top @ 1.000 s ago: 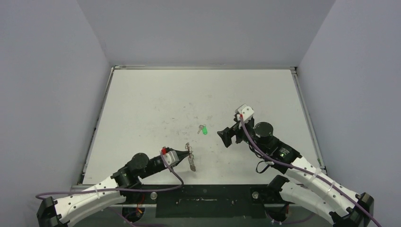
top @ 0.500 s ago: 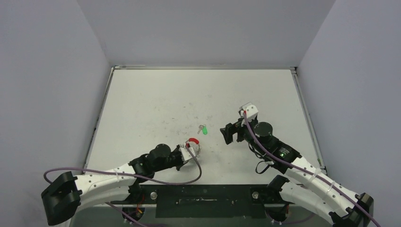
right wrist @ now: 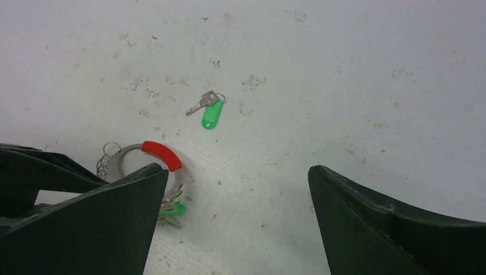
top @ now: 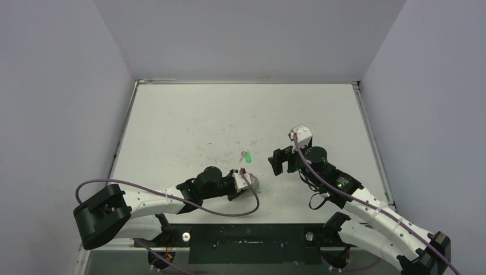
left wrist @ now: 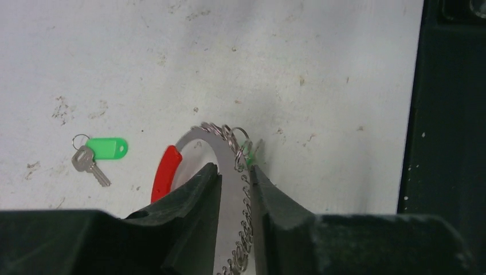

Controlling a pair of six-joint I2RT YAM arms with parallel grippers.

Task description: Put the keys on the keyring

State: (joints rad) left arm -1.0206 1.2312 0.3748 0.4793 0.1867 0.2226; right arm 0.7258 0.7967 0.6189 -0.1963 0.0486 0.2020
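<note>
Left wrist view shows the left fingers [left wrist: 212,180] drawn narrow and pinching the silvery band of the one keyring [left wrist: 213,140], which is held above the tabletop [left wrist: 321,69]. Its single red segment [left wrist: 163,175] curves just left of the fingers. A second green tag [left wrist: 250,153] with small wire loops sits against the ring at the right finger. One set of loose keys [left wrist: 97,152], a silver key joined to a green tag, lies apart from the ring on the left.

From the right wrist, the right fingers [right wrist: 114,217] stand wide apart and hold nothing. The keys [right wrist: 209,112] lie beyond them, and the keyring [right wrist: 129,150] is partly behind the left-hand finger.

From above there are two arms. The left fingers [top: 243,182] have travelled further right than half a second ago, carrying the keyring with them, and now sit below the keys [top: 246,156]. The keys have not moved. The right fingers [top: 277,162] hover just right of the keys, almost where they were.
</note>
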